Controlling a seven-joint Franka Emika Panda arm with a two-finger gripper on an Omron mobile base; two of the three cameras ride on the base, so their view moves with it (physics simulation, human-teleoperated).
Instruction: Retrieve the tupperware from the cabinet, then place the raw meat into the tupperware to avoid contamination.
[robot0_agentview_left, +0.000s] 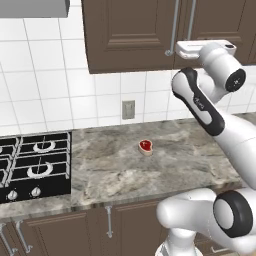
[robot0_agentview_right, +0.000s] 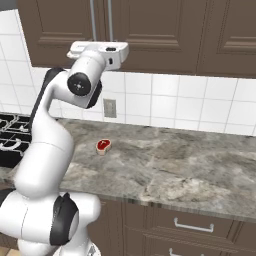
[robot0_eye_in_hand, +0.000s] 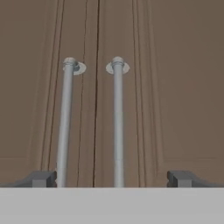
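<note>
Arm (robot0_agentview_left: 200, 105) raised high, elbow bent; pincer (robot0_eye_in_hand: 112, 178) level, its jaws spread wide.

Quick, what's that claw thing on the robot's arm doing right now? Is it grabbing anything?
Tool: open, holding nothing; its fingertips stand wide apart, facing the two cabinet handles.

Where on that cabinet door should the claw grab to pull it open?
Probably one silver bar handle, taken from straight in front. The bars stand off the closed cabinet doors, upright and slim, so the open claw could close across one.
</note>
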